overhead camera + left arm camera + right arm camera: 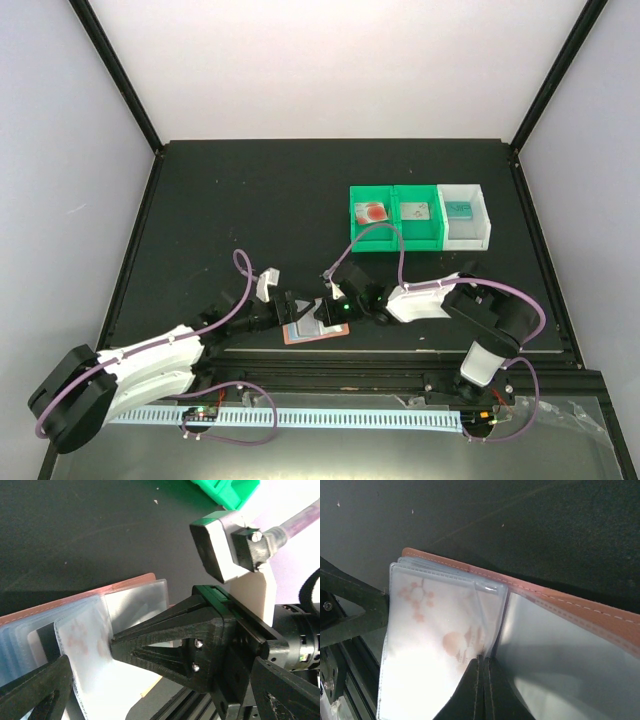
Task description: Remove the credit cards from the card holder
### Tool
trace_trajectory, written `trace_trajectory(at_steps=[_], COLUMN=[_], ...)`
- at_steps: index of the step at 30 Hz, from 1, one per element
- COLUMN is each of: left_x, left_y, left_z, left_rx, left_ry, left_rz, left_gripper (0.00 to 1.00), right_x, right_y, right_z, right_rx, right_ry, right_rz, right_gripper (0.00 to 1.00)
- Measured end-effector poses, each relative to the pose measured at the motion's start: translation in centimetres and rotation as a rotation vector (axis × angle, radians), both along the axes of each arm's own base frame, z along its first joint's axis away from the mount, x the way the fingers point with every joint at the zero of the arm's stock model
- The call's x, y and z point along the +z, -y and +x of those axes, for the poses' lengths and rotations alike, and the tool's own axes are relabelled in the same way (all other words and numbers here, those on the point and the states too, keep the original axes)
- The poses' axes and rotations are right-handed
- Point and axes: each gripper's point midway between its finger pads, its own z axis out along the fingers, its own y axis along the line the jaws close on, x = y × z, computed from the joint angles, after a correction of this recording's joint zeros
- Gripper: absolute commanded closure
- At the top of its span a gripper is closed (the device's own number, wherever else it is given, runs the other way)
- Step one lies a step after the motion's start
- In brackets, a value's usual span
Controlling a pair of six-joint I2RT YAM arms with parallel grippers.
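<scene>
The card holder (313, 335) lies open near the table's front edge, its salmon cover (570, 605) under a fan of clear sleeves. A whitish credit card (440, 645) with reddish marks sits in the top sleeve. My right gripper (481, 661) is shut, and its tips pinch that card's edge through the sleeve. In the left wrist view the same tips (114, 642) meet the card (82, 640) from the right. My left gripper (160, 700) stands open astride the holder (125, 582), with its left finger (35, 690) down on the sleeves.
Two joined green bins (395, 240) and a white bin (470, 235) stand behind and to the right, each with a card inside. The table's front rail (400, 352) runs just below the holder. Both arms crowd together over it.
</scene>
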Motion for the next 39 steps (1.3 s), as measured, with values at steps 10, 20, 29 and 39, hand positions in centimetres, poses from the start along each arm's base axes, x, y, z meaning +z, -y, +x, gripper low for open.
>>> trace_trajectory(at_steps=[10, 20, 29, 39], left_x=[1.2, 1.8, 1.5, 1.7], left_y=[0.9, 1.8, 2.4, 3.3], left_z=[0.1, -0.3, -0.7, -0.6], left_rx=[-0.021, -0.059, -0.086, -0.108], left_ry=[0.014, -0.013, -0.045, -0.061], left_rz=[-0.062, -0.119, -0.134, -0.144], left_gripper=[0.01, 0.01, 0.01, 0.01], right_x=[0.0, 0.1, 0.4, 1.0], right_y=[0.0, -0.1, 0.4, 1.9], right_z=[0.0, -0.5, -0.8, -0.9], right_rx=[-0.014, -0.016, -0.025, -0.047], right_ry=[-0.006, -0.036, -0.037, 0.003], right_rz=[0.015, 0.037, 0.039, 0.024], right_gripper=[0.98, 0.94, 0.86, 0.82])
